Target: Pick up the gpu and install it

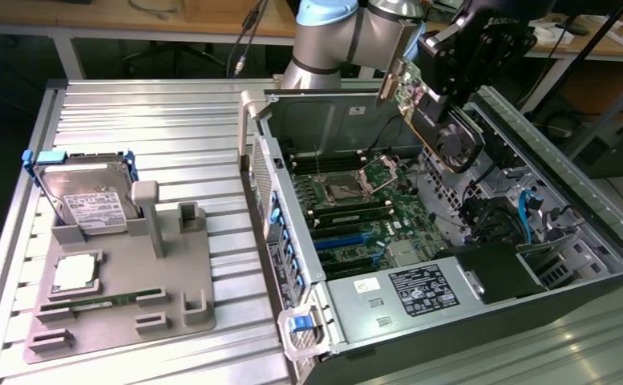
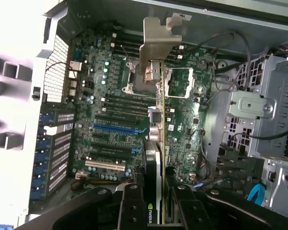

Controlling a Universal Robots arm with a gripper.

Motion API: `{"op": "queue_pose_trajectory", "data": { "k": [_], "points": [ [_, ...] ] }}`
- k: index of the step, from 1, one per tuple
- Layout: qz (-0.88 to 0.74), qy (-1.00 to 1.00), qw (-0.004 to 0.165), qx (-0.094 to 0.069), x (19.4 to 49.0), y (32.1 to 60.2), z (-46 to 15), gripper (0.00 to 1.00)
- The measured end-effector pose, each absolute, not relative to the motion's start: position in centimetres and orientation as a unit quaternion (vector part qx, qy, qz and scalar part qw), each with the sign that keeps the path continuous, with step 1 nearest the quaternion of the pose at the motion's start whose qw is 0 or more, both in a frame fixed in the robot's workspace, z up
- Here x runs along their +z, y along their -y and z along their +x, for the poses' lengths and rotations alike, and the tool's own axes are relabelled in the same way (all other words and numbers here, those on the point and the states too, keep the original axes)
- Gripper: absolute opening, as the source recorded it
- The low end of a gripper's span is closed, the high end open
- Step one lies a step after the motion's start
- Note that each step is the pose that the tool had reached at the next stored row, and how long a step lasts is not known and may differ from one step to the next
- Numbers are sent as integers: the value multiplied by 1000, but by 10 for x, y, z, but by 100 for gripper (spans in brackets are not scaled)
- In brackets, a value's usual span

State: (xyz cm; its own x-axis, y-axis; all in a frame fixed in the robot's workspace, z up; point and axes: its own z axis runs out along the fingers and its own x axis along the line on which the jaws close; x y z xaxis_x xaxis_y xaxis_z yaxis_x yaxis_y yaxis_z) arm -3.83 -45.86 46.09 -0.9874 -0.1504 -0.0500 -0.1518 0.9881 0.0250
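The gpu [image 1: 447, 128] hangs edge-down over the open computer case [image 1: 289, 241]. It is a dark card with a round black fan and a silver end bracket. My gripper [image 1: 436, 90] is shut on the card's upper edge. In the wrist view the gpu [image 2: 158, 120] appears edge-on between the two black fingers [image 2: 133, 206], its silver bracket [image 2: 158, 43] at the far end. The card is above the motherboard [image 2: 110, 110], over the CPU socket and apart from the blue and black expansion slots [image 2: 115, 129].
A grey fixture [image 1: 129, 281] to the exterior view's left of the case holds a hard drive with blue rails [image 1: 86, 188], a silver square chip [image 1: 76, 273] and a green memory stick [image 1: 97, 303]. Drive cages and cables [image 1: 515, 216] crowd the case's right side. The power supply [image 1: 423, 289] sits at the near end.
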Motion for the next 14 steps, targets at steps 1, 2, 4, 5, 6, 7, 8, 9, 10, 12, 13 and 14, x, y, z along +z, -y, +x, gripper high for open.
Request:
{"op": "queue_pose_trajectory", "data": {
  "k": [1, 2, 4, 5, 6, 7, 8, 9, 10, 12, 13, 14],
  "points": [
    [-76, -997, 24, 14, 461, 459, -38, 27],
    [-76, -997, 24, 14, 461, 459, -38, 27],
    [-76, -997, 24, 14, 461, 459, -38, 27],
    [-76, -997, 24, 14, 461, 459, -38, 27],
    [-76, -997, 24, 14, 461, 459, -38, 27],
    [-77, -997, 24, 14, 461, 459, -38, 27],
    [-78, -997, 24, 14, 461, 459, -38, 27],
    [-80, -996, 24, 15, 461, 459, -38, 27],
    [-81, -996, 24, 15, 461, 459, -38, 27],
    [-85, -996, 24, 15, 461, 459, -38, 27],
    [-87, -996, 24, 15, 461, 459, -38, 27],
    [-90, -996, 24, 15, 461, 459, -38, 27]
  ]
}}
